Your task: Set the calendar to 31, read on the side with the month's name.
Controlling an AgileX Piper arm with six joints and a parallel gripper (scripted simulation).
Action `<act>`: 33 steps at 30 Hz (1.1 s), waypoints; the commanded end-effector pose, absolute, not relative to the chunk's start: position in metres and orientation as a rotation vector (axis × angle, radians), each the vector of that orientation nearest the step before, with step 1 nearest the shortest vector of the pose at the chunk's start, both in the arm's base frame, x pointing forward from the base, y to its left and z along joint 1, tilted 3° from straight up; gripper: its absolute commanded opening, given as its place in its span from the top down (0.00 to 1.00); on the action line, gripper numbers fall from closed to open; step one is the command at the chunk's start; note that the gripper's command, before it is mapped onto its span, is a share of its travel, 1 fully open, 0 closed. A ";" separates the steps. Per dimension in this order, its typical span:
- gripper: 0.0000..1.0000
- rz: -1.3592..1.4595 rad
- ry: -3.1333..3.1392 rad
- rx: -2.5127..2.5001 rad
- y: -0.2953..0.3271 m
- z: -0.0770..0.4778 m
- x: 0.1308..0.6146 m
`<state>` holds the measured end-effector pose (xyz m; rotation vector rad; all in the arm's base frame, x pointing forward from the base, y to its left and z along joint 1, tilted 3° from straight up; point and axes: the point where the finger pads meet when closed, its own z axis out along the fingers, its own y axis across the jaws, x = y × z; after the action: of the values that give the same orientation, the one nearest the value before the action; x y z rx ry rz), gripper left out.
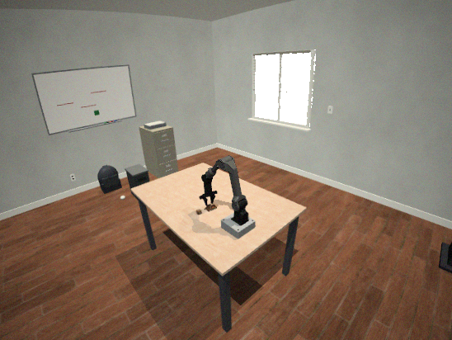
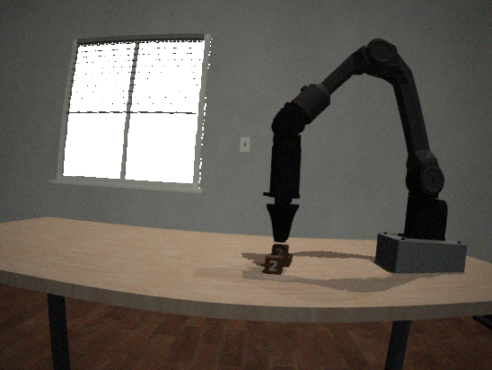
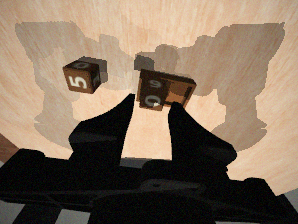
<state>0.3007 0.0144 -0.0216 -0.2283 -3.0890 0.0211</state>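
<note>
A small brown tray (image 3: 172, 89) lies on the table with one digit cube (image 3: 152, 94) standing in its left end. In the wrist view that cube shows a 0 on the near face. A second cube (image 3: 81, 76) lies loose on the table to the left of the tray and shows a 5. From the side camera the loose cube (image 2: 273, 265) shows a 2, and the cube in the tray (image 2: 280, 250) sits just behind it. My gripper (image 3: 152, 105) points straight down just above the cube in the tray. Its fingers are open and hold nothing.
The arm's grey base (image 2: 419, 258) stands on the table to the right of the tray. The tray's right half (image 3: 181, 92) holds nothing.
</note>
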 end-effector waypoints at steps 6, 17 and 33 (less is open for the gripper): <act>0.40 0.022 -3.090 -0.228 0.014 -0.021 0.301; 0.40 0.023 -3.086 -0.228 0.014 -0.028 0.299; 0.40 0.022 -3.088 -0.228 0.014 -0.049 0.299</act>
<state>0.2994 0.0141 -0.0489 -0.2263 -3.0892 0.0212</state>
